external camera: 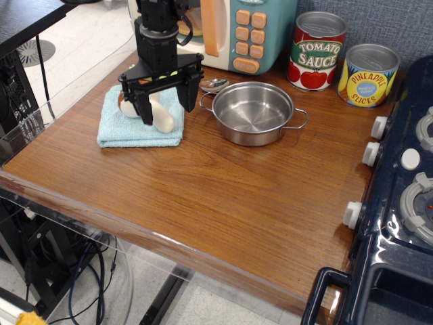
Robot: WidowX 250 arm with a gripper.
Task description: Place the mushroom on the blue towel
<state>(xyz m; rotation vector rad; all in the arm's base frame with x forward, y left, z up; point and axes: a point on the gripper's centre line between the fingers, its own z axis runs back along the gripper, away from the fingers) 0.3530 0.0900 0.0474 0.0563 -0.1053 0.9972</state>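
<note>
The mushroom [157, 113] lies on its side on the blue towel [141, 120], its thick cream-white stem pointing toward the front of the cloth and only a sliver of the reddish-brown cap showing at the towel's left side, behind one of my fingers. The stem looks soft and rounded at its end, resting near the middle of the towel, with pale blue terry showing in front of it and to its left. My gripper [164, 95] hangs just above the mushroom with its two black fingers spread wide, one on each side of the toy, and it has hold of nothing; I cannot tell whether a fingertip brushes the plush. The towel sits on the table [223, 196] near its left edge, its front corners square and its layered edges visible along the near side. Just right of the towel stands the steel pot [252, 113], its near handle close to the towel's right edge, with a spoon [214, 84] lying behind that handle. Behind the towel is the toy microwave [230, 30], and farther right of it stand the tomato sauce can [318, 51] and the pineapple can [367, 75]. In front of the towel the wood is bare all the way to the table's near edge, and a toy stove [399, 203] borders the far right side.
</note>
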